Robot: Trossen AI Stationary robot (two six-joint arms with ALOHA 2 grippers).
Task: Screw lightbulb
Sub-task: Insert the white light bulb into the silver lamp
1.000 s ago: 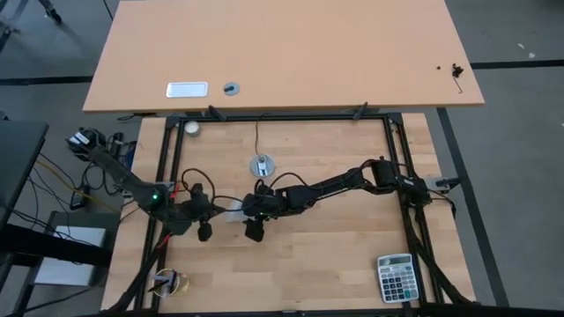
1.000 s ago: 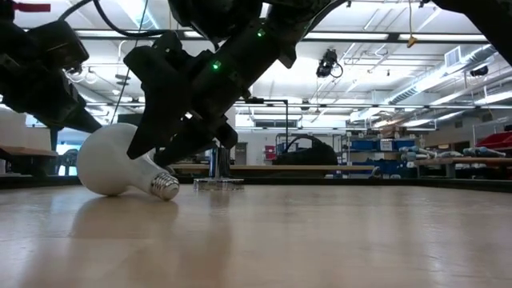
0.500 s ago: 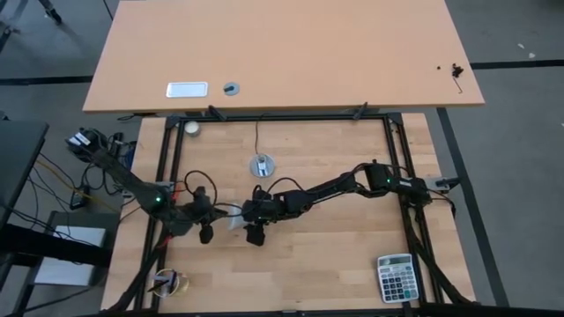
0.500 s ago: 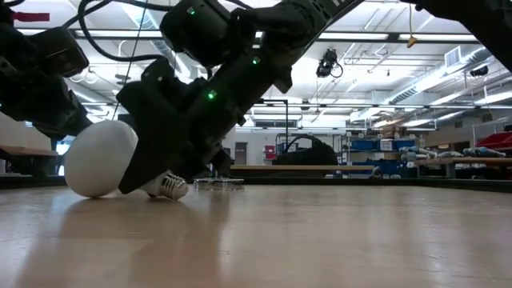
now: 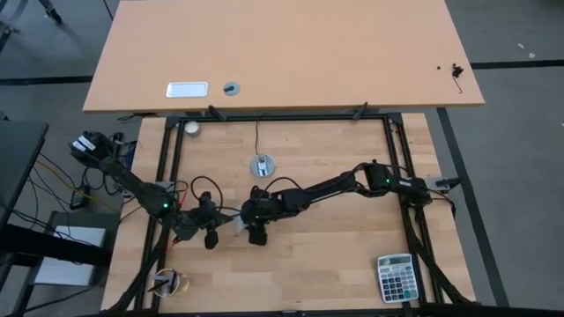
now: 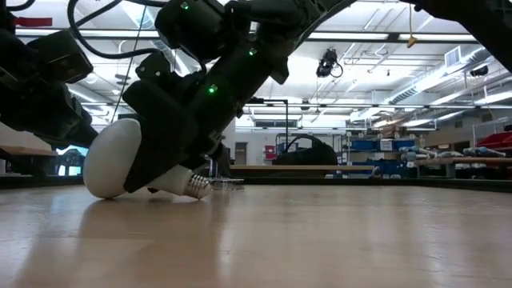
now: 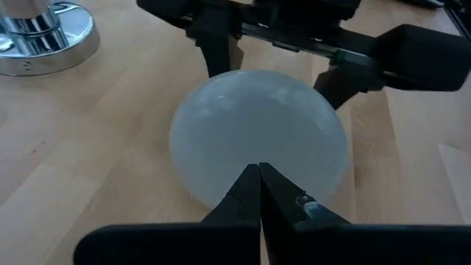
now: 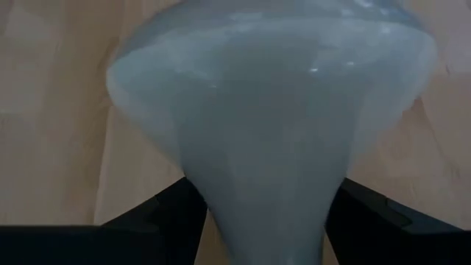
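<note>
White glass fills my right wrist view: the lightbulb (image 8: 272, 125) lies on its side on the wooden table (image 5: 335, 255), wide face toward the left arm, screw base (image 6: 197, 186) pointing toward the socket (image 5: 262, 165). My right gripper (image 5: 250, 220) straddles the tapering neck, one finger (image 7: 217, 48) on each side, spread part way. I cannot tell whether the pads press the glass, so I call it a straddle, not a firm hold. I judge it sits there because the neck is the narrow part that fits between the fingers and leaves the threads free.

My left gripper (image 7: 259, 193) has its fingers pinched together, tips against the round face, holding nothing. I take that as a backstop so the bulb cannot roll or slide away.

Compared with a second ago, the right gripper has come down from beside the neck to around it, the left arm has moved closer, and the bulb has shifted across the low view, staying on the table.
</note>
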